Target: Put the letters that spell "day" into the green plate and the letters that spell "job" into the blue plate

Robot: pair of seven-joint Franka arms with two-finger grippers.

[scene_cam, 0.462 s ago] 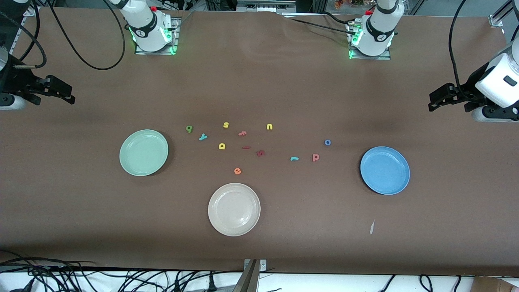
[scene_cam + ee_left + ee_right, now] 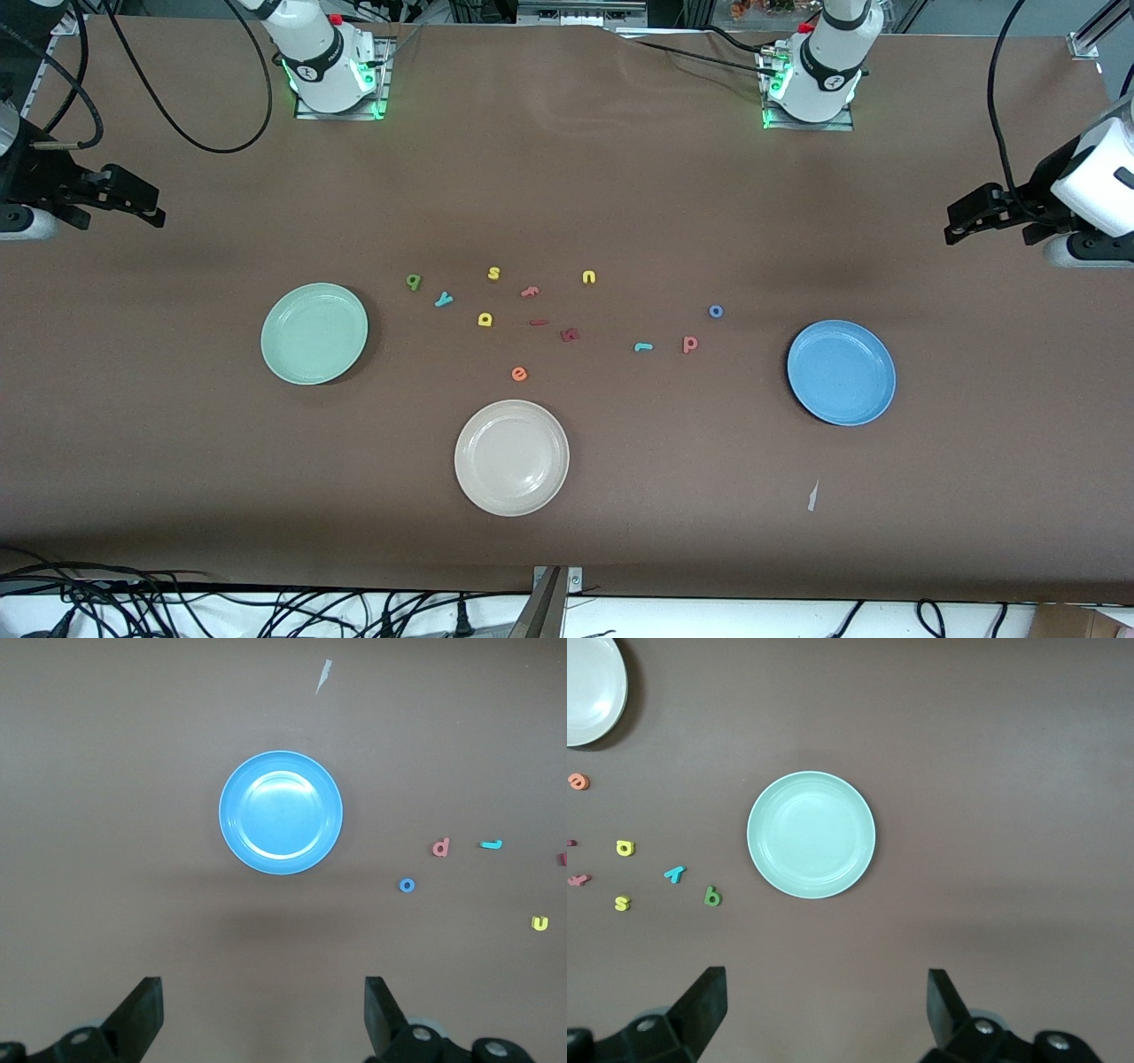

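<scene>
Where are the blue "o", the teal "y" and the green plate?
blue "o" (image 2: 716, 311): front view, on its ring.
teal "y" (image 2: 443, 299): front view, at its fork.
green plate (image 2: 301, 306): front view, bare inner surface.

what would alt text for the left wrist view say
A round blue plate, with nothing in it, sits on a brown table, seen from above. The open left gripper hangs over bare table, its two dark fingers wide apart. Beside the plate lie a blue "o", a salmon-red letter, a teal hooked letter and a yellow "u".
</scene>
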